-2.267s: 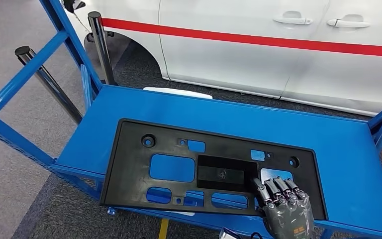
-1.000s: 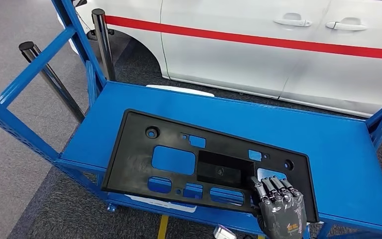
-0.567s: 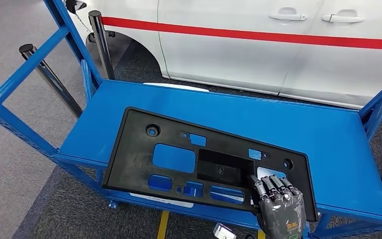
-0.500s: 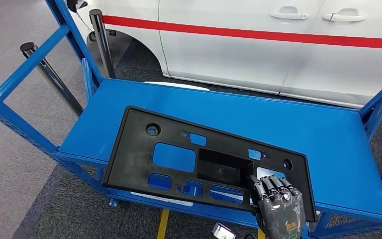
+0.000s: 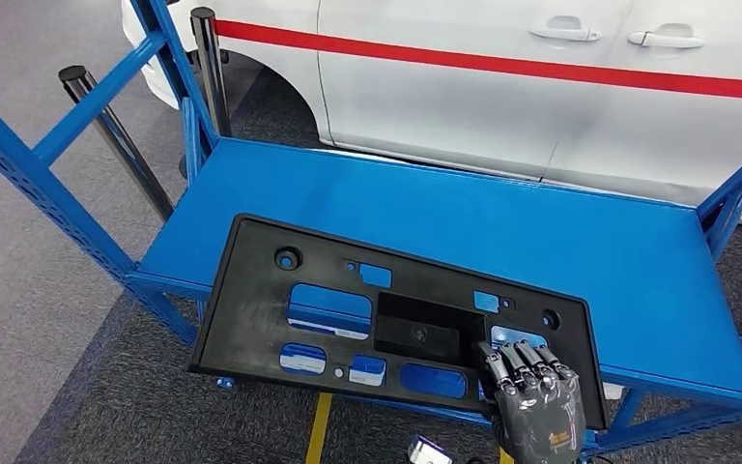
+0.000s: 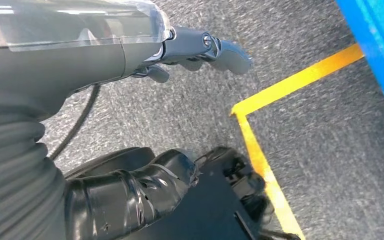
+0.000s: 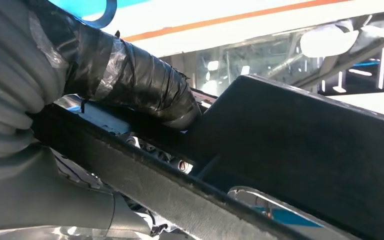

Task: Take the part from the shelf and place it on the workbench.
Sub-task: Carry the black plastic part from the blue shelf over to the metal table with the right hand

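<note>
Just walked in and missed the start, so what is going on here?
The robot's right hand grips the near edge of a flat black plastic part with several cut-outs. The part is held in the air over the blue shelf, its near left corner sticking out past the shelf's front edge. The left hand hangs over the grey floor, holding nothing. A white car stands behind the shelf.

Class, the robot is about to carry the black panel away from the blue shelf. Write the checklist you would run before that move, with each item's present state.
1. Right hand grips the black panel at its near edge: ok.
2. Grip sits near one end rather than the middle, so the panel may tip: not ok.
3. Panel's near-left corner already overhangs the blue shelf edge: ok.
4. Left hand free to support the far end: ok, it holds nothing.
5. Workbench location confirmed: cannot tell.
6. White car behind the shelf stays apart from the panel: ok.
</note>
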Robot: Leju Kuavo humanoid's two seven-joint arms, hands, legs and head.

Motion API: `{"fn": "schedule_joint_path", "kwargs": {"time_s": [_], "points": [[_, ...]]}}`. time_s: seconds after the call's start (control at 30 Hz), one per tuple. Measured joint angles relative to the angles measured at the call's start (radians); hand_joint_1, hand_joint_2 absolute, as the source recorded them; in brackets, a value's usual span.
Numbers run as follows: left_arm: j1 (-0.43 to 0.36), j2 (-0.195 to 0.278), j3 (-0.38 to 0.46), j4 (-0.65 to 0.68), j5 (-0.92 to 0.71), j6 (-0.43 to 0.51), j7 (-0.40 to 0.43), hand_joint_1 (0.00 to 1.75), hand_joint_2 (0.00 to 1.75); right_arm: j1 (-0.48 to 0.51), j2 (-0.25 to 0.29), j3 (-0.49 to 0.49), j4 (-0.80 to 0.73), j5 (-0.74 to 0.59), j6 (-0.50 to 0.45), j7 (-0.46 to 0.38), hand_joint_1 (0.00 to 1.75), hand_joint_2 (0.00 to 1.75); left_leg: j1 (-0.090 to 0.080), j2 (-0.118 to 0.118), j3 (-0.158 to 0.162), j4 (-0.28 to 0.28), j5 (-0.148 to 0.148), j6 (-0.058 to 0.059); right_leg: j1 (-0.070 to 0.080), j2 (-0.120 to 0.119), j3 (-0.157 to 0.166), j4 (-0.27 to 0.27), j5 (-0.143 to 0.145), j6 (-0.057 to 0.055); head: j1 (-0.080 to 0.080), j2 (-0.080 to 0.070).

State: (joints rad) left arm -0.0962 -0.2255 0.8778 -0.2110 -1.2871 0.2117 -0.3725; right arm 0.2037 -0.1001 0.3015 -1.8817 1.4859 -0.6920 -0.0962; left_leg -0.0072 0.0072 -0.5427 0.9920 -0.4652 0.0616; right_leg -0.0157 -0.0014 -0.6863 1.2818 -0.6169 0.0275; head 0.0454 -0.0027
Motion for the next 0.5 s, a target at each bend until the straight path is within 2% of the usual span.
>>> {"fn": "schedule_joint_path", "kwargs": {"time_s": [0.03, 0.07, 0.13, 0.17, 0.2, 0.3, 0.33, 0.37, 0.4, 0.47, 0.5], "points": [[0.0, 0.0, 0.0, 0.0, 0.0, 0.0, 0.001, 0.0, 1.75, 0.0, -0.002, 0.001, 0.001, 0.0, 0.0, 0.003, 1.75, 1.75, 0.0, 0.001, -0.011, 0.007, 0.003, -0.001, -0.002, 0.0, 0.01, 0.006, 0.005, 0.002, 0.0, 0.0], [0.0, 0.0, 0.0, 0.0, -0.001, 0.0, 0.001, 0.0, 1.75, -0.001, -0.004, 0.002, 0.002, 0.0, 0.0, 0.006, 1.75, 1.75, 0.0, 0.001, -0.022, 0.015, 0.005, -0.003, -0.004, 0.0, 0.039, -0.025, 0.025, 0.004, 0.0, 0.0], [0.0, 0.0, 0.0, 0.0, -0.003, 0.0, 0.001, 0.0, 1.75, -0.007, -0.008, 0.005, 0.004, 0.0, 0.0, 0.01, 1.75, 1.75, 0.0, 0.001, -0.043, 0.033, 0.007, -0.008, -0.007, 0.0, 0.124, -0.148, 0.064, 0.003, 0.0, 0.0], [0.0, 0.0, 0.0, 0.0, -0.003, 0.0, 0.001, 0.0, 1.75, -0.009, -0.009, 0.006, 0.004, 0.0, 0.0, 0.012, 1.75, 1.75, -0.001, 0.0, -0.05, 0.041, 0.008, -0.012, -0.006, 0.001, 0.152, -0.195, 0.076, 0.0, -0.001, 0.0], [-0.001, 0.0, 0.0, 0.0, -0.003, 0.001, 0.001, 0.0, 1.75, -0.012, -0.01, 0.006, 0.005, 0.0, 0.0, 0.014, 1.75, 1.75, -0.002, 0.0, -0.054, 0.046, 0.011, -0.017, -0.003, 0.002, 0.165, -0.222, 0.079, -0.005, -0.001, 0.0], [-0.001, 0.0, 0.0, 0.0, -0.003, 0.001, 0.002, 0.0, 1.75, -0.016, -0.011, 0.009, 0.006, 0.0, 0.0, 0.02, 1.75, 1.75, -0.001, -0.003, -0.064, 0.052, 0.021, -0.035, 0.0, 0.002, 0.153, -0.233, 0.092, -0.025, -0.001, 0.0], [0.0, 0.0, 0.0, 0.0, -0.003, 0.001, 0.002, 0.0, 1.75, -0.017, -0.012, 0.01, 0.006, 0.0, 0.0, 0.021, 1.75, 1.75, 0.0, -0.005, -0.071, 0.063, 0.01, -0.041, -0.001, 0.0, 0.147, -0.235, 0.1, -0.034, -0.001, 0.0], [0.0, 0.0, 0.0, 0.0, -0.003, 0.002, 0.003, 0.0, 1.75, -0.018, -0.012, 0.012, 0.006, 0.0, 0.0, 0.022, 1.75, 1.75, 0.001, -0.006, -0.082, 0.088, -0.017, -0.046, -0.003, -0.001, 0.139, -0.237, 0.108, -0.043, -0.002, 0.0], [0.001, 0.0, 0.0, 0.0, -0.003, 0.002, 0.004, 0.0, 1.75, -0.02, -0.012, 0.014, 0.006, 0.0, 0.0, 0.023, 1.75, 1.75, 0.003, -0.007, -0.098, 0.13, -0.057, -0.051, -0.003, -0.003, 0.129, -0.239, 0.117, -0.049, -0.003, 0.0], [0.001, 0.0, 0.0, 0.0, -0.003, 0.003, 0.005, 0.0, 1.75, -0.021, -0.013, 0.018, 0.007, 0.0, 0.0, 0.027, 1.75, 1.75, 0.007, -0.008, -0.13, 0.245, -0.139, -0.057, -0.001, -0.004, 0.106, -0.238, 0.133, -0.055, -0.005, 0.0], [0.001, 0.0, 0.001, 0.0, -0.003, 0.003, 0.005, 0.0, 1.75, -0.021, -0.014, 0.02, 0.008, 0.0, 0.0, 0.03, 1.75, 1.75, 0.008, -0.008, -0.136, 0.289, -0.159, -0.058, 0.001, -0.005, 0.095, -0.237, 0.141, -0.055, -0.005, 0.0]]}}
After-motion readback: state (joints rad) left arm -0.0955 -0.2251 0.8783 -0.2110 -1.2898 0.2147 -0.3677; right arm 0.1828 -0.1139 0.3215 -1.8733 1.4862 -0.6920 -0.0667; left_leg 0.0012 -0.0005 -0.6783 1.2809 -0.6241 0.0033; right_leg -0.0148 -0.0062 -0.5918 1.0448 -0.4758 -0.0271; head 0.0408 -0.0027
